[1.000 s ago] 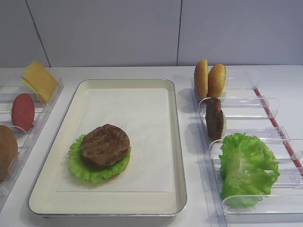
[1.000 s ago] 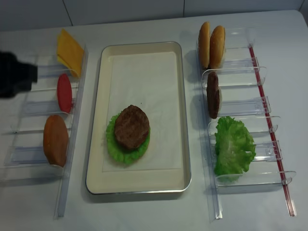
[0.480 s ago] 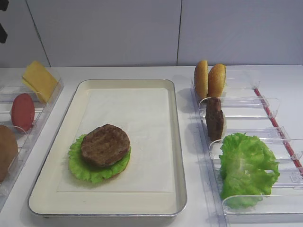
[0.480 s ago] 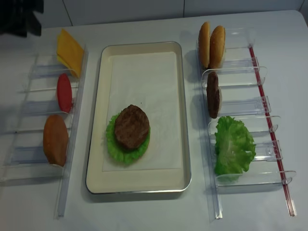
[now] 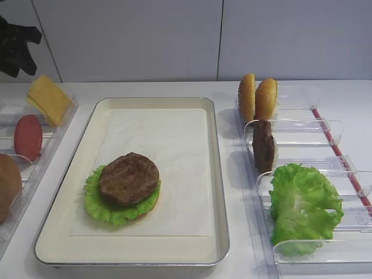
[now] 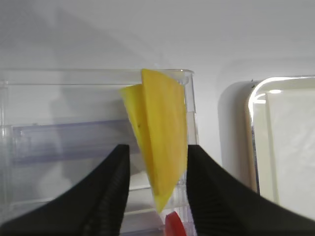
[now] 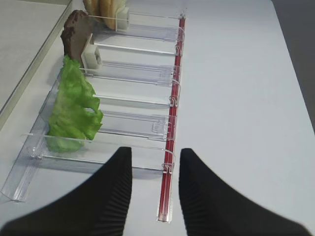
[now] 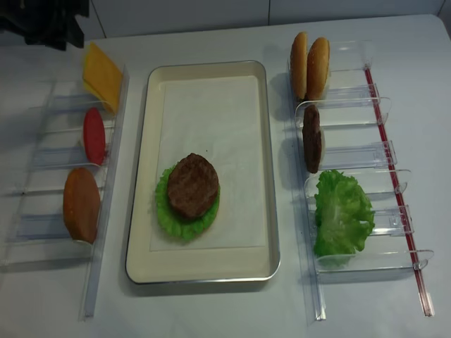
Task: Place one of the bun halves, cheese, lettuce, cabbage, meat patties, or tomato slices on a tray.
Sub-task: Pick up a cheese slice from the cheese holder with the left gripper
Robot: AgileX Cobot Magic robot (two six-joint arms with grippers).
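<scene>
The yellow cheese [image 6: 162, 128] stands tilted in the far end of the left clear bin [image 8: 70, 105]. My left gripper [image 6: 156, 150] hangs open over it, one finger on each side, not gripping. It shows as a dark shape [image 5: 14, 49] at the back left [image 8: 49, 24]. On the cream tray [image 5: 154, 102] a meat patty [image 5: 129, 177] lies on lettuce [image 5: 96, 203] with a bun edge beneath. My right gripper [image 7: 155, 157] is open and empty, near the front end of the right bins.
The left bin also holds a tomato slice [image 8: 94, 135] and a bun half [image 8: 82, 204]. The right bins hold two bun halves [image 8: 310, 67], a patty on edge [image 8: 311, 139] and loose lettuce [image 8: 342, 211]. A red strip [image 7: 172, 128] runs along them.
My left gripper has moved from the left side toward the back and a little right, arriving over the cheese. Food and tray have not moved.
</scene>
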